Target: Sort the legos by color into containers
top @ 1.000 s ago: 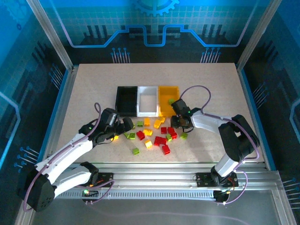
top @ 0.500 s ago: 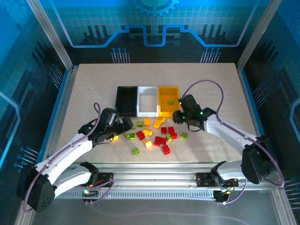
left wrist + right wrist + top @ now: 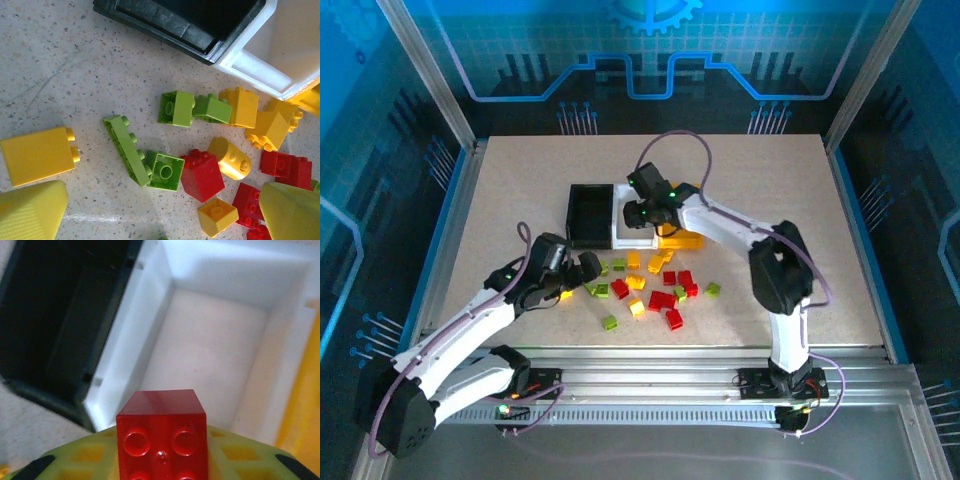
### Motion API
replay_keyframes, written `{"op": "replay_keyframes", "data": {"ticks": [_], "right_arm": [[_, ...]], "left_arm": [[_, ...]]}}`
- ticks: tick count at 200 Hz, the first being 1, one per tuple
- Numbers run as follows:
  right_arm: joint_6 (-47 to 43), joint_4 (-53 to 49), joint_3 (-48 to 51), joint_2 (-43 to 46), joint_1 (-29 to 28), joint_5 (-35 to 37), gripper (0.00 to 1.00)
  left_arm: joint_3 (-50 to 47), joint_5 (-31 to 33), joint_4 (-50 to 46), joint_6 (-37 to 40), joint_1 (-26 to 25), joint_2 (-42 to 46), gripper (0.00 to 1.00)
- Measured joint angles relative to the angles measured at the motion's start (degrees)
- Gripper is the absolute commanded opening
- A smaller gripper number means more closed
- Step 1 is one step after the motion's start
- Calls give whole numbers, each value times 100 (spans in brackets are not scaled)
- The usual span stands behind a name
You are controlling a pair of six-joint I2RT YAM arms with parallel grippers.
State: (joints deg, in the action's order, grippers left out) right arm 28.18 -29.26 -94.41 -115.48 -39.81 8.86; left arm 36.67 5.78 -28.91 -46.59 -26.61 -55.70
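So the right arm is stretched out across the yellow bin. The right fingers are clamped on a red brick, studs facing the wrist camera. That brick hangs right over the white bin, on the side nearer the black bin. The three bins sit side by side in a row: black, white, yellow, going left to right.

The left fingers are spread wide, low over the left end of the legos scattered on the counter just in front of the bins. Between them in the wrist view lie a few green bricks and some red and yellow ones. A yellow brick lies off on its own just beside one finger; can't tell if they touch. The rest of the pile is a red, yellow and green mix, with some pieces touching and a few strays near the edges.
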Motion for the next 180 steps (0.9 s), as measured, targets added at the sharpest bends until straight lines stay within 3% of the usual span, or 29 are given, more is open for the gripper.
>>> {"op": "replay_keyframes", "data": {"ticks": [44, 84, 180], "right_arm": [[72, -271, -610, -671, 7, 120, 63], [72, -315, -649, -546, 11, 118, 67], [269, 492, 2179, 2542, -118, 74, 69]], "left_arm": [[0, -15, -90, 22, 26, 31, 99], [2, -13, -131, 79, 26, 92, 99], [59, 192, -577, 328, 39, -186, 89]]}}
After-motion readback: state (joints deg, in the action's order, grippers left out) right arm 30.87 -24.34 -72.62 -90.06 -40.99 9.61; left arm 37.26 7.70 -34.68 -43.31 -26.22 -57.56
